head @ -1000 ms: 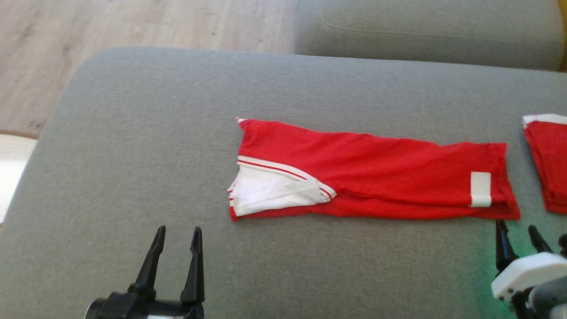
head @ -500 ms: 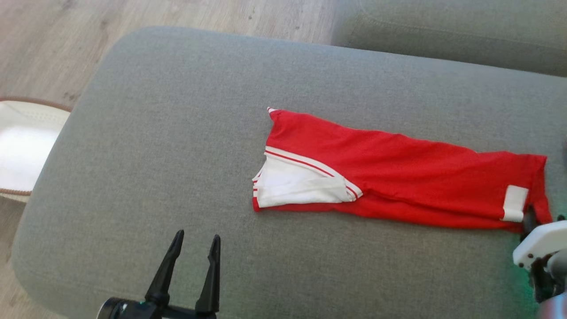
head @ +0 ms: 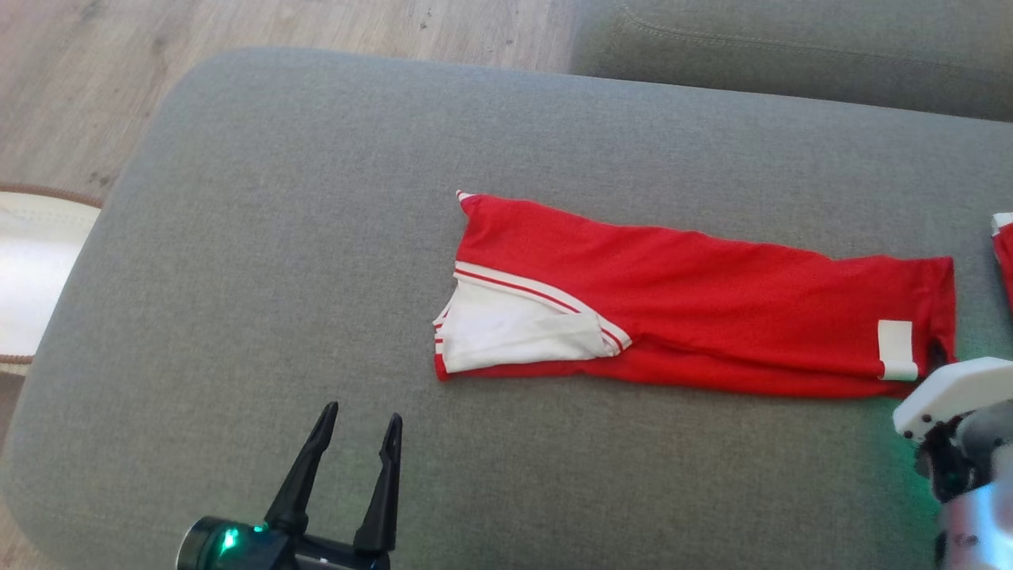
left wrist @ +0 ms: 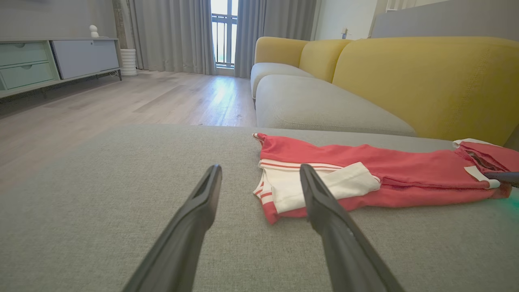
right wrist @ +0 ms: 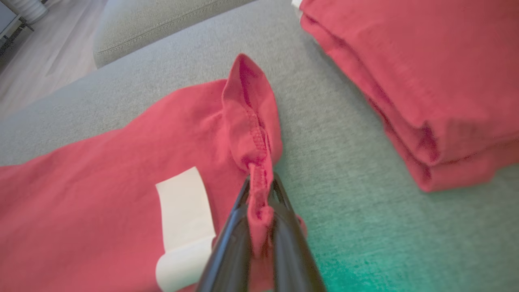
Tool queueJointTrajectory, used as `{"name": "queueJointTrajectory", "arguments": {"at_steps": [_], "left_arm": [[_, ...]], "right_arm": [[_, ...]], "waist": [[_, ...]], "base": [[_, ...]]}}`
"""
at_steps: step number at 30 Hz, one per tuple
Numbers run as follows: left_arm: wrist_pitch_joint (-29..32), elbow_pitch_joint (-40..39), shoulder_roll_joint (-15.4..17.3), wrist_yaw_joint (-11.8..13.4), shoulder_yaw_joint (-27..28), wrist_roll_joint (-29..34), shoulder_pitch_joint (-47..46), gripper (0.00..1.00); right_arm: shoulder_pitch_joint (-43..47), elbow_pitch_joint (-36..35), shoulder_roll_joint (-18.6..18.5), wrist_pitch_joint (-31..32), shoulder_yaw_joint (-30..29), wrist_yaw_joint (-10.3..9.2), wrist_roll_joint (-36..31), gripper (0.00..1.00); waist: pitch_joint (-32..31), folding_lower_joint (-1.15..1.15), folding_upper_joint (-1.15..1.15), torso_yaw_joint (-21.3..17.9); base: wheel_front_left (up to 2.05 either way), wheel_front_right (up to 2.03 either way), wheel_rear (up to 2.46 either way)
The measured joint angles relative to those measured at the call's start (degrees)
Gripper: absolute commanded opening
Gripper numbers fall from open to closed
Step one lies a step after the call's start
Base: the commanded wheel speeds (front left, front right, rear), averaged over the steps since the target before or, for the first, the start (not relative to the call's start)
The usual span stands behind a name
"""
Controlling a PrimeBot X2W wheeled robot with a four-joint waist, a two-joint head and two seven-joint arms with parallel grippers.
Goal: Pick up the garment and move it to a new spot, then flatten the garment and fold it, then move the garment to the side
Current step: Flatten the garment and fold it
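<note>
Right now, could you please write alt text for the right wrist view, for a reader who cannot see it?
The right gripper is shut on the hem of a red garment with a white patch, lying on a grey sofa cushion. A second, folded red garment lies apart at the upper right.

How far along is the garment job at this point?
Done: the red garment lies flattened and folded into a long strip on the grey cushion. In hand: the right end effector is shut on its hem corner, while the left end effector hovers open. Left: probably another fold, then moving it aside, perhaps beside the folded red stack.
</note>
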Motion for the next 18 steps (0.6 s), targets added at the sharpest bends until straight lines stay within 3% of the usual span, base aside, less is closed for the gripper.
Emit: {"name": "queueJointTrajectory", "arguments": {"at_steps": [9, 18], "left_arm": [[0.0, 0.92, -0.56, -1.46, 0.35, 0.8, 0.03, 1.0], [0.0, 2.05, -1.33, -2.02, 0.37, 0.92, 0.04, 1.0]], "right_arm": [[3.54, -8.75, -6.36, -0.36, 2.3, 0.0, 3.02, 0.0], [4.13, -22.26, -3.89, 3.99, 8.33, 0.0, 9.79, 0.0]], "waist": [[-0.85, 0.0, 0.0, -1.99], [-2.18, -0.01, 0.0, -3.17]], "base": [[0.0, 0.0, 0.0], [0.0, 0.0, 0.0]]}}
